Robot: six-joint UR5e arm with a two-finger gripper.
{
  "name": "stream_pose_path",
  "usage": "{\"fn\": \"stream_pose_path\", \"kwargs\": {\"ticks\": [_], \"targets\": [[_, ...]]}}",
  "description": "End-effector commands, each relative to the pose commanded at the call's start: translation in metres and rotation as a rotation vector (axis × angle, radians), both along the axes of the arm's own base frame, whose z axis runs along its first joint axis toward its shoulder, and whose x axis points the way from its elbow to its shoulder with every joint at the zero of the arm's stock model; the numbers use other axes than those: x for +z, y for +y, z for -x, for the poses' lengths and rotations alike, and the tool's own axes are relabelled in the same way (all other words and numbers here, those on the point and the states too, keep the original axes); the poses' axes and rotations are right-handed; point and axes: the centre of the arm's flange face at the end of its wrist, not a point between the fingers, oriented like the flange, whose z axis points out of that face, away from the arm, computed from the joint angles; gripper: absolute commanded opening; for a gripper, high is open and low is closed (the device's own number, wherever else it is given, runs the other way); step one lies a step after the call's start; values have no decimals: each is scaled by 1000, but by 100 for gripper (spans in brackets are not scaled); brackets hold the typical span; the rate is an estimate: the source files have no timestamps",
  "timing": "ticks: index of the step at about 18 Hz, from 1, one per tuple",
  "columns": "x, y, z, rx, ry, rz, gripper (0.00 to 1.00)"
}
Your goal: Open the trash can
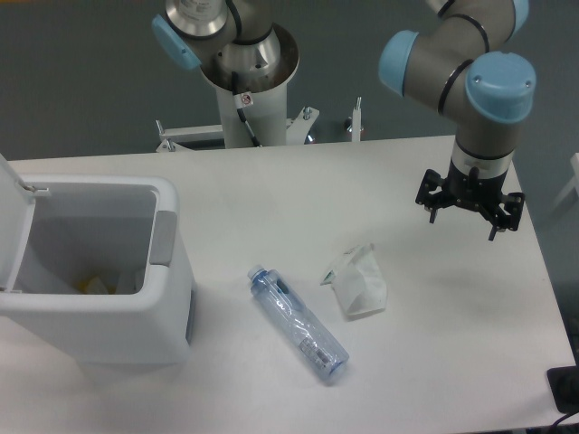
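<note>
At the left edge of the frame, on the white tabletop [271, 199], stands the large boxy white plastic trash can [99, 312] with rounded corners; its flat white lid [13, 221] is swung up on the far left side, leaving the top open, and a grey push-button strip [163, 239] runs along its right rim. Inside the bin, near the bottom, a small yellowish scrap [93, 286] shows; what it is cannot be told. In the lower middle of the frame a clear, crumpled plastic bottle with a blue cap [298, 325] lies on its side, slanting from upper left to lower right. Just to its right, apart from it, lies a crumpled white paper tissue [358, 283]. In the upper right of the frame the grey-and-light-blue robot arm [479, 81] reaches down, and its black two-finger gripper [469, 210] hangs above the right side of the tabletop, well apart from the trash can and up and to the right of the tissue. Its jaws are spread wide with nothing between them. At the top centre of the frame the arm's grey pedestal base [250, 81] stands behind the tabletop's far edge.
</note>
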Motion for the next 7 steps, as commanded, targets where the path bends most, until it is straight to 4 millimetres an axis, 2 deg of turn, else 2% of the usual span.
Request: {"fn": "stream_pose_path", "kwargs": {"ticks": [7], "targets": [[-2,1,-2,-3,3,4,100]]}}
